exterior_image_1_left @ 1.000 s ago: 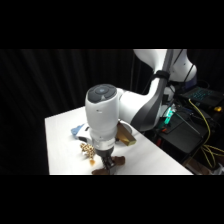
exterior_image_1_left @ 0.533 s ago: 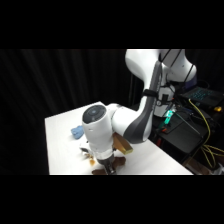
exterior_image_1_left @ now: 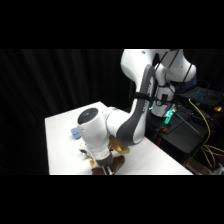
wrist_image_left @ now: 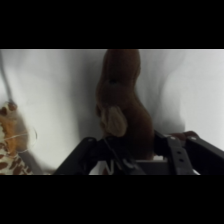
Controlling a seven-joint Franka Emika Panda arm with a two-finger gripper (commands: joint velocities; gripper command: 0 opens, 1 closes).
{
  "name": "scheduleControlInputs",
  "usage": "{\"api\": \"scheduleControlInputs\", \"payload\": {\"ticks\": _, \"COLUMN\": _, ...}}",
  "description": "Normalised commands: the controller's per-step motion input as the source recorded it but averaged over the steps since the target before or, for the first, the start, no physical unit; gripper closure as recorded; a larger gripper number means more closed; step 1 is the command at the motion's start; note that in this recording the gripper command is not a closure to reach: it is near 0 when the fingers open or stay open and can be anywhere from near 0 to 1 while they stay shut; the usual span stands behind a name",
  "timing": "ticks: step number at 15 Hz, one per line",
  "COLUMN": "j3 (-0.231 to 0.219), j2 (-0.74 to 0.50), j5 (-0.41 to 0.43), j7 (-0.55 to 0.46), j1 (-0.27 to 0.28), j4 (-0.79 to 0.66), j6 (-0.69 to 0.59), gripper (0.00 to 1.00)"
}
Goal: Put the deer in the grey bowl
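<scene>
You've got the deer (wrist_image_left: 122,105) lying on white counter (wrist_image_left: 200,90) just above hand's black linkage; spotted plush (wrist_image_left: 11,142) at left edge.

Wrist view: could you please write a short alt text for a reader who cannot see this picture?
A dark-brown plush deer lies lengthwise on the white table, its lower end between the black gripper linkage rising from the bottom edge. At the left edge, part of a tan plush with dark spots shows. No bowl is in view.
</scene>
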Motion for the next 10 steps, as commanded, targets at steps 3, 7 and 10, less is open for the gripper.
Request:
{"api": "scheduleControlInputs", "payload": {"ticks": 3, "j3": -0.017, "j2": -0.32, "j5": 0.072, "j7": -0.17, "j1": -0.046, "j4": -0.15, "j6": -0.24, "gripper": 0.75}}
{"api": "scheduleControlInputs", "payload": {"ticks": 7, "j3": -0.016, "j2": -0.58, "j5": 0.066, "j7": -0.20, "j1": -0.092, "j4": -0.20, "j6": -0.49, "gripper": 0.76}}
{"api": "scheduleControlInputs", "payload": {"ticks": 10, "j3": -0.075, "j2": -0.66, "j5": -0.008, "j7": -0.19, "j1": -0.092, "j4": -0.19, "j6": -0.54, "gripper": 0.75}}
